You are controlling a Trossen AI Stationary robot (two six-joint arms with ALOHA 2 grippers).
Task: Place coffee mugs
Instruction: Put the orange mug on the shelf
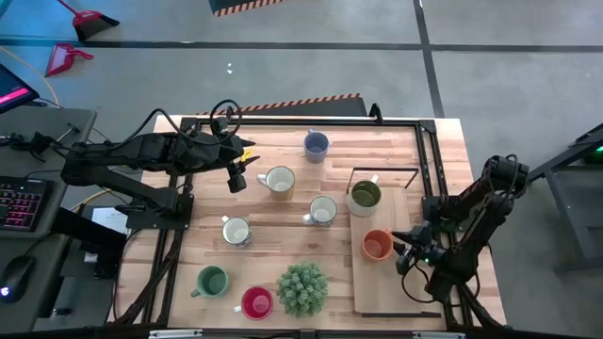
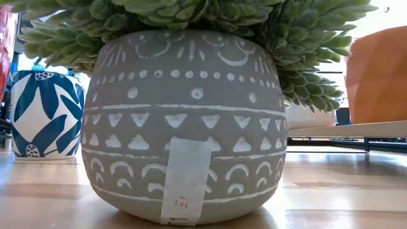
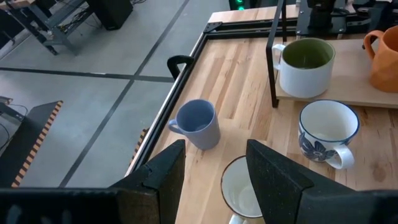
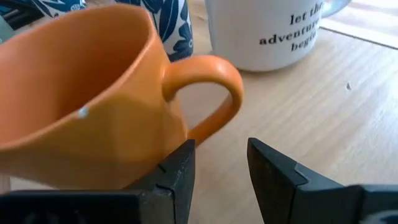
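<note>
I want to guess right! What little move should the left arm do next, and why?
Probably lower the left gripper straight down: its jaws are open and hover well above the white mug, which is not yet gripped.

The orange mug has a plain glaze. A white mug carries black lettering. Another white mug bears a dark blue leaf pattern. The blue-grey mug is plain, and the grey plant pot shows white triangles, dots and arcs.
</note>
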